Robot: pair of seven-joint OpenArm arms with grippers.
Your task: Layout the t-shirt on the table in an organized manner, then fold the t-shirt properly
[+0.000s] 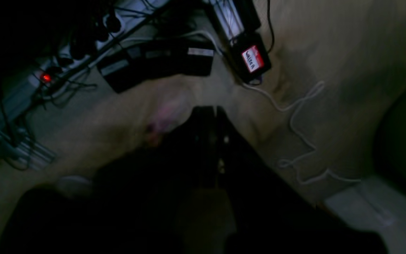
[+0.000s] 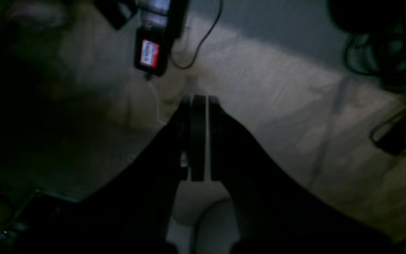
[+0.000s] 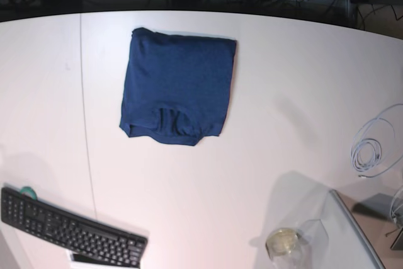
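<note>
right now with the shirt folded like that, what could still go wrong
The t-shirt lies folded on the table, but its near edge is bunched and uneven, so the fold may loosen if nudged. Neither arm shows in the base view; both wrist cameras face the floor and cables, so a return move would start without sight of the cloth.

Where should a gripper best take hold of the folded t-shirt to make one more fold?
Probably the two corners of the t-shirt's near edge, approached from above: it lies flat on the table, and that edge looks loose and bunched.
</note>
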